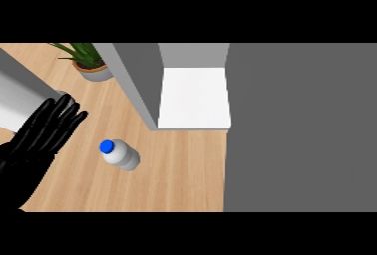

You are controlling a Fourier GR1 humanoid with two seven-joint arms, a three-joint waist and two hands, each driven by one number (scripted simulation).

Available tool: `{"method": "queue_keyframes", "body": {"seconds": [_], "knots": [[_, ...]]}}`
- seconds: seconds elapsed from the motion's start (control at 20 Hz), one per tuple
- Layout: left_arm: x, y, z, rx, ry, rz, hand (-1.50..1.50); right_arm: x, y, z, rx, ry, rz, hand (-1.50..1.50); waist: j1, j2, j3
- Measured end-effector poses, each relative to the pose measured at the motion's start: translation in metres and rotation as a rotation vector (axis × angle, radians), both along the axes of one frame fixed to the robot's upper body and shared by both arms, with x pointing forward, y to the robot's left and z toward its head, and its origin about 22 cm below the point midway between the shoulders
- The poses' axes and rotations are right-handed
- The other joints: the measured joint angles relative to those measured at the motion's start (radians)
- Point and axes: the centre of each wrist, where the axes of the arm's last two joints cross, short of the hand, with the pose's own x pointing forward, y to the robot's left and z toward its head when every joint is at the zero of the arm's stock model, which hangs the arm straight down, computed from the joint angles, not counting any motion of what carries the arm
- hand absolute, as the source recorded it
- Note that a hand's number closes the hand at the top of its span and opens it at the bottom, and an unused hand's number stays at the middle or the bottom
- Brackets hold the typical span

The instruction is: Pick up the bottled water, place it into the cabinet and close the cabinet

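A small white water bottle (121, 156) with a blue cap stands on the wooden counter (177, 174), left of centre. The grey cabinet (136, 79) lies behind it with its white inside (195, 97) showing, and its wide grey door (302, 129) fills the right side of the view. My left hand (40, 137) shows at the left edge, fingers straight and pointing up, a little to the left of the bottle and apart from it. My right hand does not show.
A potted green plant (87, 62) stands at the back left of the counter. A pale grey object (18, 99) sits at the far left edge behind my left hand.
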Motion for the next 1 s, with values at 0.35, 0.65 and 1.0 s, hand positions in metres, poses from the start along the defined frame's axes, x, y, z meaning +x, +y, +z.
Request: {"method": "queue_keyframes", "body": {"seconds": [0.35, 0.65, 1.0], "knots": [[-0.026, 0.009, 0.007, 0.02, 0.064, 0.003, -1.5, -0.035, 0.007, 0.005, 0.013, 0.051, 0.019, -1.5, 0.004, -0.001, 0.0], [-0.029, 0.014, 0.004, 0.054, 0.086, 0.019, -1.5, -0.049, 0.003, 0.001, 0.002, 0.087, 0.016, -1.5, 0.002, 0.0, 0.0], [-0.021, 0.024, -0.027, 0.06, 0.103, 0.082, -1.5, -0.065, 0.0, -0.006, -0.005, 0.094, 0.015, -1.5, -0.003, 0.0, 0.0]]}}
